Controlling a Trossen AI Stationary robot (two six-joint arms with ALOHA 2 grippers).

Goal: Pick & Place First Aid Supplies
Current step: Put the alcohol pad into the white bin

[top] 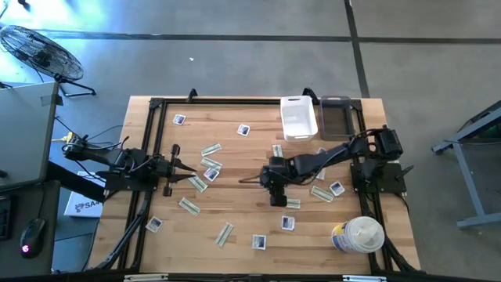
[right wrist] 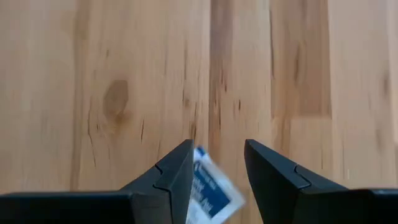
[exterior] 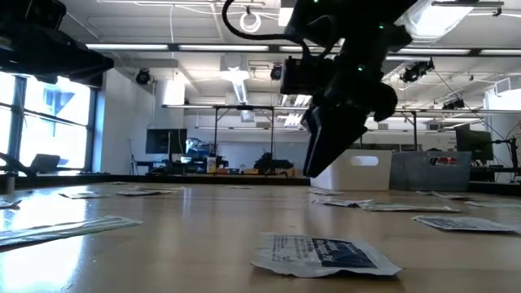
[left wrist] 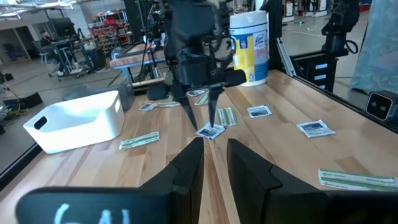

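Note:
Small white square packets with blue print (top: pixel 287 223) and pale green strips (top: pixel 189 206) lie flat, scattered over the wooden table. My right gripper (top: pixel 274 186) is over the table's middle, pointing straight down and open. One white-blue packet (right wrist: pixel 210 186) shows between its fingers and lies on the wood below them (left wrist: pixel 210 132); the gripper hides it in the high view. My left gripper (top: pixel 188 168) waits at the table's left side, open and level, pointing right, with strips (top: pixel 210 150) close by. My right gripper (right wrist: pixel 217 158) comes at the white-blue packet from above, pointing down, one finger (right wrist: pixel 177 171) on each side of it. The packet lies flat on the table. Whether a fingertip touches it, I cannot tell.
A white bin (top: pixel 298 117) and a dark bin (top: pixel 335 116) stand at the far edge, right of centre. A big white canister with a yellow-blue label (top: pixel 356 235) stands at the near right corner. A black frame (top: pixel 153 125) runs around the table top.

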